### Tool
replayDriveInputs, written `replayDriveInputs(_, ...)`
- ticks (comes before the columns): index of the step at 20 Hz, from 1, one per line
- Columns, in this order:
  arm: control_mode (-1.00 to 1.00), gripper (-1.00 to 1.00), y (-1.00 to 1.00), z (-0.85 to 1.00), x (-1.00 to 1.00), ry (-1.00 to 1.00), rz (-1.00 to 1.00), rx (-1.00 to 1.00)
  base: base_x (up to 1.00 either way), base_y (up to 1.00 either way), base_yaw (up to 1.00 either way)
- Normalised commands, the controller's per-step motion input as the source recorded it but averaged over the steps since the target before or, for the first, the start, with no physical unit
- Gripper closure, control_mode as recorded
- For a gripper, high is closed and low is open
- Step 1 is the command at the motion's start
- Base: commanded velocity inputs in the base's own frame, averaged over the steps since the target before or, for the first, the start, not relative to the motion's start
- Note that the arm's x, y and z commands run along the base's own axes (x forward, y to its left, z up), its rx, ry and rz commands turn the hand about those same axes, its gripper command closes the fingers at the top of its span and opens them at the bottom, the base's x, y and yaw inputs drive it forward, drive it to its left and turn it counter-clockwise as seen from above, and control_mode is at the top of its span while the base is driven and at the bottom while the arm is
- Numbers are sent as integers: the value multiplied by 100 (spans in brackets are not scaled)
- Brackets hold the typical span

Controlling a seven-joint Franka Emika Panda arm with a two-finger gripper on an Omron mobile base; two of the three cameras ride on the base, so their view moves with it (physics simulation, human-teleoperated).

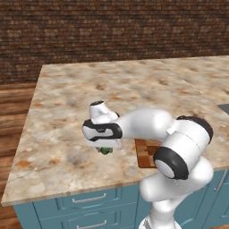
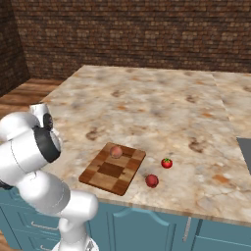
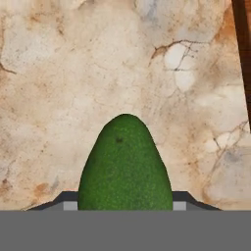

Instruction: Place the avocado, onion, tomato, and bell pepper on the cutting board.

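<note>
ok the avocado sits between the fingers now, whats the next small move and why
Probably lift a little, then carry toward the cutting board. The avocado sits between the gripper fingers, seemingly gripped, over bare counter, off the board's edge. The onion already lies on the board, so aim for a free patch.

A marbled stone counter (image 2: 147,103) carries the checkered cutting board (image 2: 112,169) near its front edge; just right of the board lie 2 red pieces: a tomato (image 2: 166,163) and a darker ball (image 2: 152,181).
</note>
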Motion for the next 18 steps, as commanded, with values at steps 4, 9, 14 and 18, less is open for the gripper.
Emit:
replayDriveInputs(4,-100,100,-78,39,0,0,-2,0,0,0,0)
replayDriveInputs(9,-100,100,-79,20,1,1,-3,0,0,0,0)
replayDriveInputs(14,-100,100,-66,1,0,0,-2,0,0,0,0)
replayDriveInputs(18,-100,100,-70,0,0,0,-1,0,0,0,0)
